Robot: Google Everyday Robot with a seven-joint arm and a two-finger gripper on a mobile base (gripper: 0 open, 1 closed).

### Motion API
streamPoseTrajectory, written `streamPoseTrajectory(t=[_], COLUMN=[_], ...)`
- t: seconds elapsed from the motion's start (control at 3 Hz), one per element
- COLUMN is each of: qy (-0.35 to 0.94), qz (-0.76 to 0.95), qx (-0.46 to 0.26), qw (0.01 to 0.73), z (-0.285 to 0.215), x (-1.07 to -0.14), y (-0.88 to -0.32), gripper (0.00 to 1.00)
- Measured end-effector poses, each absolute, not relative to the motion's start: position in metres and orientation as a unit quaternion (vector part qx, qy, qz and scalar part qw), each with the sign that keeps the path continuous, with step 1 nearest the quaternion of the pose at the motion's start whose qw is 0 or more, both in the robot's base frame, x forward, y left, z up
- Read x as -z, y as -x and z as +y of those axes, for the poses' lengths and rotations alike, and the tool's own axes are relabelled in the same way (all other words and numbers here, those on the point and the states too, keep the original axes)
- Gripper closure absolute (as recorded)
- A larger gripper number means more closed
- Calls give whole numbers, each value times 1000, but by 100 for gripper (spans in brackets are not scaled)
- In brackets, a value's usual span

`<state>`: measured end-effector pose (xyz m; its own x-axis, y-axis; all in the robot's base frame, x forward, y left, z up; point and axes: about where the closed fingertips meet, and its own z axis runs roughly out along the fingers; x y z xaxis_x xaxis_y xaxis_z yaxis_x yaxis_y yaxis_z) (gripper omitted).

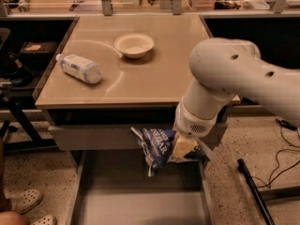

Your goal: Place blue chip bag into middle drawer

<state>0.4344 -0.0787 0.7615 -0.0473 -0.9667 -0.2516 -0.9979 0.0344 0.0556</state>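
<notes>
The blue chip bag (157, 148), dark glossy foil with white lettering, hangs in front of the cabinet below the table edge. My gripper (182, 147) is shut on the bag's right side and holds it in the air above the open middle drawer (136, 205). The drawer is a wide shallow grey tray with a flat bare floor, pulled out toward the camera. My white arm (229, 83) comes in from the right and hides the table's front right corner.
On the tan tabletop (140, 74) lie a clear water bottle (79, 68) on its side at left and a white bowl (134, 45) near the back. A closed grey drawer front (93, 136) sits above the open drawer. Cables (281, 158) lie on the floor at right.
</notes>
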Motion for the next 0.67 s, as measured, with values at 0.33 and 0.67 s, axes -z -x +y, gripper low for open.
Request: streamPoseTrajectory(t=[0.33,0.67], qy=[673,671], qz=[719,719], qx=[-166,-173], qw=[52,47], z=[-67,-67], x=[-701,-693], y=[-417,-416], gripper=[100,100])
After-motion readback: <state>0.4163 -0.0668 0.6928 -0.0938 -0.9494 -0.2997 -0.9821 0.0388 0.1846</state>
